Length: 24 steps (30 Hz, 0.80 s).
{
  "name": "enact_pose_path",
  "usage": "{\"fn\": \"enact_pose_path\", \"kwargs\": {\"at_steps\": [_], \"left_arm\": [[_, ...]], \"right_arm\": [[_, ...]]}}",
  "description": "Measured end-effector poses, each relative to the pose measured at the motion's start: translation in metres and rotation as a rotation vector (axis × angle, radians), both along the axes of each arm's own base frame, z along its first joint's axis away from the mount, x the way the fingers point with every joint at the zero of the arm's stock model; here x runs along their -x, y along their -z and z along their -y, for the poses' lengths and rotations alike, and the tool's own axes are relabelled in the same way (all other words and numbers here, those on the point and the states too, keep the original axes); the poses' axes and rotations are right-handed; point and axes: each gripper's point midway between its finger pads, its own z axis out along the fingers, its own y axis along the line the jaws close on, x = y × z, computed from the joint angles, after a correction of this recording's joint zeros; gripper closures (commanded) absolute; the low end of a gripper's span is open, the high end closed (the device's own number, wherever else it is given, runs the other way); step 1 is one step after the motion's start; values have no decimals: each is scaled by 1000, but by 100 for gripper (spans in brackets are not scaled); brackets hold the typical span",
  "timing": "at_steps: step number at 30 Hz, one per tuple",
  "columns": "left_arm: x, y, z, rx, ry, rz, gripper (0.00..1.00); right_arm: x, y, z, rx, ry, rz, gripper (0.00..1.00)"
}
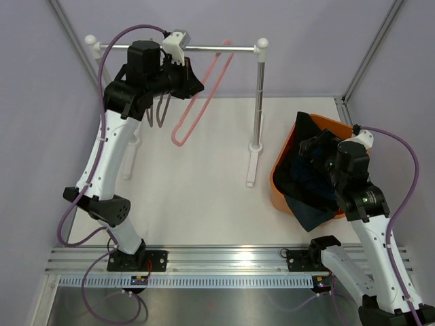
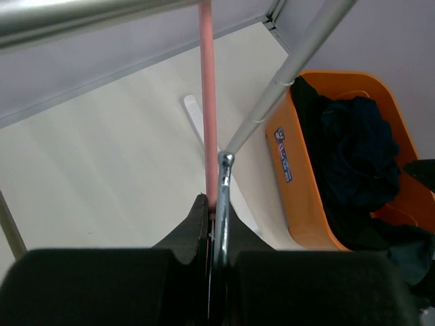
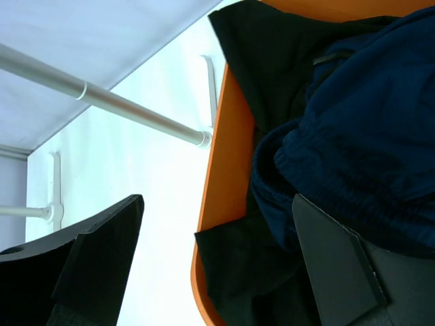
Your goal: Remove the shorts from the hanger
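Shorts (image 1: 309,187) lie heaped in the orange bin (image 3: 221,149), right of frame. Pink hanger (image 2: 206,102) on rail (image 1: 211,47), upper left, looks bare. Left fingers (image 2: 190,234) pinch the hanger; right fingers (image 3: 102,251) spread over the pile. Lift right arm straight up so it doesn't snag cloth.

matt dark cloth shorts (image 2: 353,149), glossy orange plastic bin (image 2: 306,197), smooth pink plastic hanger (image 2: 206,102), shiny metal rail (image 1: 211,48)
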Motion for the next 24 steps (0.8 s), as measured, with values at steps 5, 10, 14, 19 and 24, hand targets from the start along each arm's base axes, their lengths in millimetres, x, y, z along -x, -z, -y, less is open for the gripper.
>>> {"fn": "enact_pose_path", "kwargs": {"at_steps": [5,10,14,19,24], "left_arm": [[-28,11,-7,25,-16,-26,100],[-42,10,-8,49,-21,-9,100],[-49,-1,-5,75,-15,32,100],[-55,-12,-3,104,-28,72,100],[-66,-20,-3,132,-55,105,100]], "right_arm": [[2,-2,-8,-6,-49,8,1],[3,-6,-14,-11,-91,21,1],[3,-6,-18,-7,-114,25,0],[2,-6,-19,1,-128,24,1],[2,-4,-21,10,-144,18,1]]}}
